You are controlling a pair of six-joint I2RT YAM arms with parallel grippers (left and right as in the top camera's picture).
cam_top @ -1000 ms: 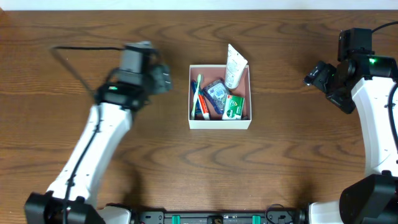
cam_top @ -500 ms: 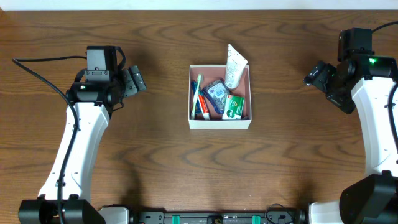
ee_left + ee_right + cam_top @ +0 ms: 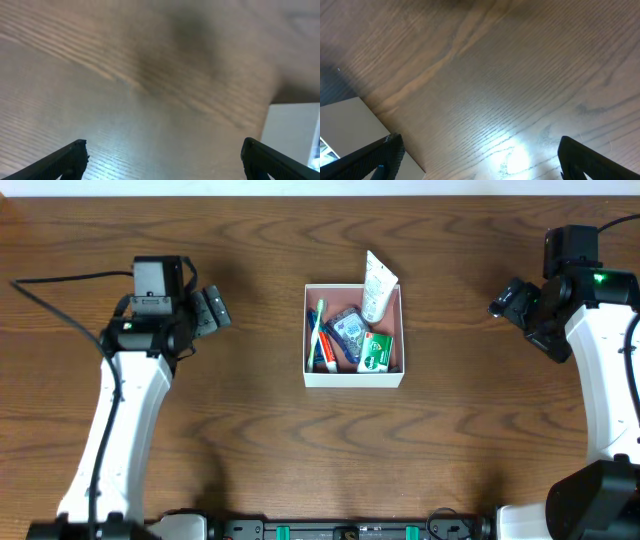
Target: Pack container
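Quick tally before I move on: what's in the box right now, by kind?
White tube: 1
Toothbrushes: 2, bundled together, so the count is unsure
Blue packet: 1
Green packet: 1
Total in the container: 5

The container (image 3: 292, 135) is cut off by the right edge in the left wrist view, and the table (image 3: 150, 75) beside it is blurred. Labels on the toiletries (image 3: 352, 330) inside it cannot be read.
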